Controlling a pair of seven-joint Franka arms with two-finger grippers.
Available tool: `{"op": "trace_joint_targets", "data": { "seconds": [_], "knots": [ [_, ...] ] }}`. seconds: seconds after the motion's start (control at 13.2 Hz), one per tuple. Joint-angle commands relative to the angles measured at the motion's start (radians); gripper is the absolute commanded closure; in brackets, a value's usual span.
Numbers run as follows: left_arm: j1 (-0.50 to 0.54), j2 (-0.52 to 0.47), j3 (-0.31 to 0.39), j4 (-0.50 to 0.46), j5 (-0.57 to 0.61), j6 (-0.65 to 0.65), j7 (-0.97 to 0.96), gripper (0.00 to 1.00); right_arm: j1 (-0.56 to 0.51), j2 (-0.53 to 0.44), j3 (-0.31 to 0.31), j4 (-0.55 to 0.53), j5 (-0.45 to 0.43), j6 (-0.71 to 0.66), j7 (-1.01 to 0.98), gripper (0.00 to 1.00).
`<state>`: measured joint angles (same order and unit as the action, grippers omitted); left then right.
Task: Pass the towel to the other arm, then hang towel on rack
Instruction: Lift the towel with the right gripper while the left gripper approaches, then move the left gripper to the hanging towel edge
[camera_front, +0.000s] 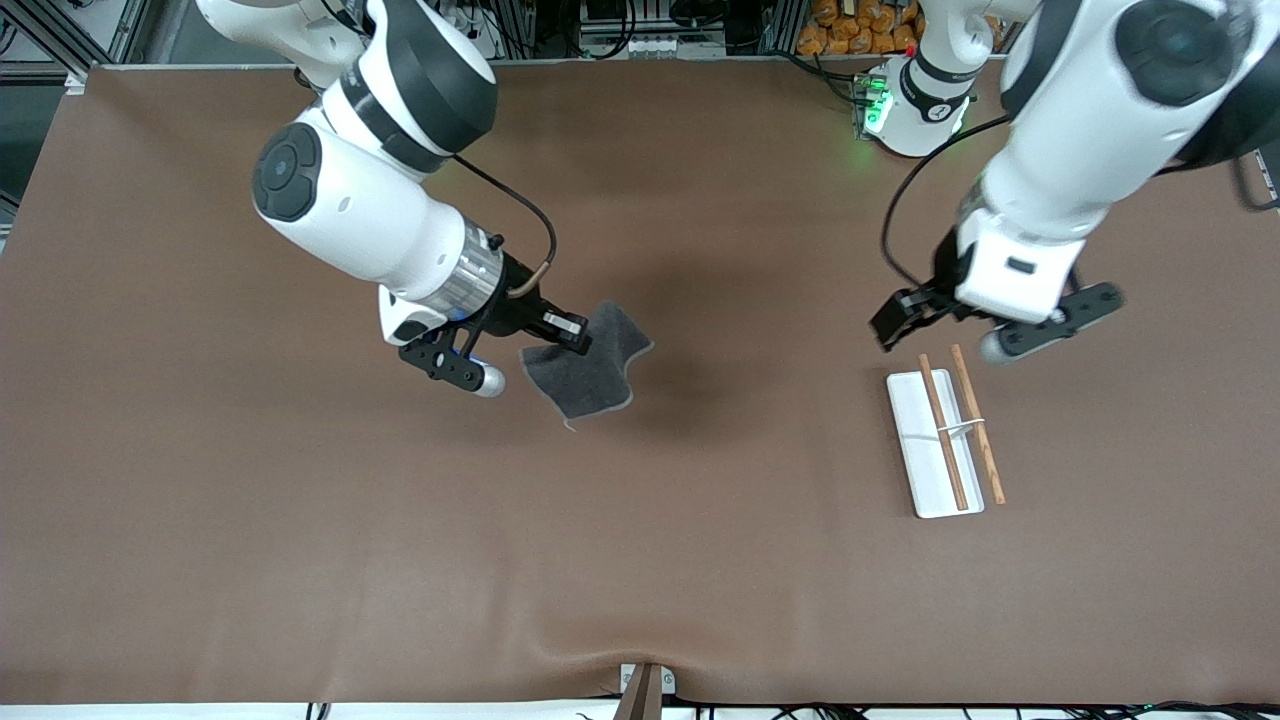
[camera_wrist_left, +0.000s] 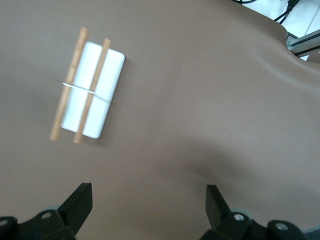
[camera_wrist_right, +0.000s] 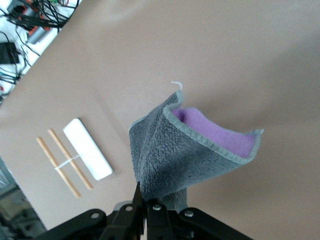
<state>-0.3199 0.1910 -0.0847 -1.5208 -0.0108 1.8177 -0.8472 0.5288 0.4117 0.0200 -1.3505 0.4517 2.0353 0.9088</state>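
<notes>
Bright even overhead light, soft shadows, slight wrist-view blur

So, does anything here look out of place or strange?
Nothing stands out. The right end effector holds the towel above the table; the rack sits undisturbed below the open left end effector.

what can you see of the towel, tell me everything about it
The towel is a small, fuzzy dark grey cloth with a lighter grey stitched edge; the right wrist view shows a purple inner face and a loose thread at one corner. It hangs crumpled and folded, lifted off the brown table near its middle, toward the right arm's end. The right tool is shut on one edge of it. Nothing else touches it; the rack stands apart, toward the left arm's end.
</notes>
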Motion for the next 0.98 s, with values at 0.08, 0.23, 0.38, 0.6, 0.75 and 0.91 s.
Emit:
{"op": "trace_joint_targets", "data": {
  "seconds": [0.08, 0.23, 0.38, 0.6, 0.75, 0.91],
  "knots": [
    [-0.027, 0.100, 0.005, 0.017, -0.139, 0.084, -0.142, 0.00, 0.092, 0.052, -0.014, 0.039, 0.021, 0.117, 0.156, 1.00],
    [-0.025, 0.142, 0.003, 0.016, -0.254, 0.094, -0.161, 0.00, 0.100, 0.055, -0.014, 0.039, 0.021, 0.123, 0.183, 1.00],
    [-0.027, 0.183, 0.002, 0.014, -0.314, 0.094, -0.200, 0.00, 0.102, 0.056, -0.012, 0.042, 0.024, 0.131, 0.200, 1.00],
    [-0.042, 0.231, 0.000, -0.007, -0.429, 0.097, -0.303, 0.00, 0.112, 0.067, -0.012, 0.053, 0.024, 0.135, 0.205, 1.00],
    [-0.068, 0.196, 0.000, -0.074, -0.431, 0.094, -0.403, 0.00, 0.112, 0.067, -0.012, 0.053, 0.024, 0.134, 0.203, 1.00],
    [-0.073, 0.191, -0.001, -0.107, -0.436, 0.094, -0.438, 0.00, 0.112, 0.067, -0.014, 0.053, 0.024, 0.134, 0.203, 1.00]
  ]
}}
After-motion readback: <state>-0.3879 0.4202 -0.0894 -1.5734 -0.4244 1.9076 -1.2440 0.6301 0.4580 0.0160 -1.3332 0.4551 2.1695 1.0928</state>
